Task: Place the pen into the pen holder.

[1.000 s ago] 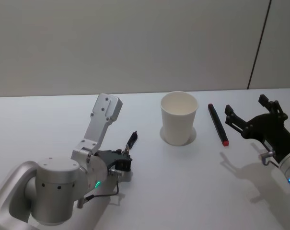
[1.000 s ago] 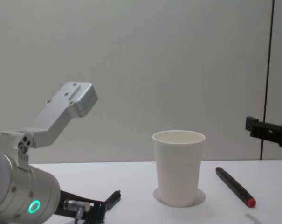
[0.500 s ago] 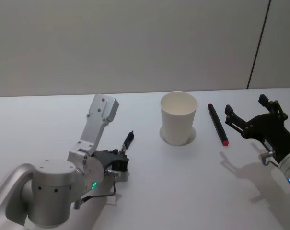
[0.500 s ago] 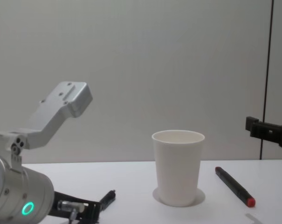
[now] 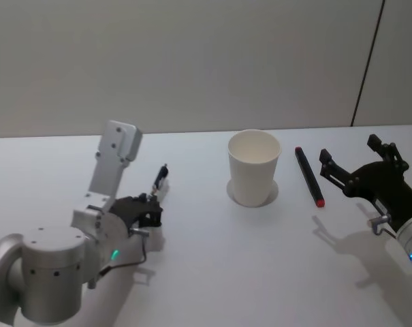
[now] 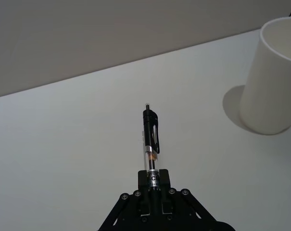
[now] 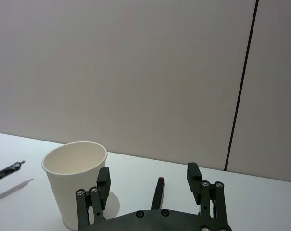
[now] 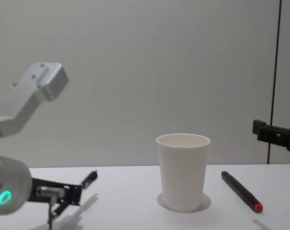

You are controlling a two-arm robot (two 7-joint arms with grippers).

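A black pen (image 5: 161, 179) with a clear barrel is held around its middle in my shut left gripper (image 5: 148, 203), a little above the table and left of the pen holder (image 5: 254, 167), a white paper cup standing upright. In the left wrist view the pen (image 6: 150, 139) juts forward from the gripper (image 6: 154, 185), the cup (image 6: 272, 77) off to one side. A second black pen with a red end (image 5: 308, 176) lies on the table right of the cup. My right gripper (image 5: 349, 150) hovers open just right of that pen, nothing between its fingers.
The white table (image 5: 246, 272) runs back to a grey wall, with a dark vertical seam (image 5: 368, 61) at the right. Bare surface lies between the held pen and the cup, and in front of the cup.
My left arm has swung to the left and risen slightly, carrying the pen farther from the cup. The right gripper, the cup and the red-ended pen have not moved.
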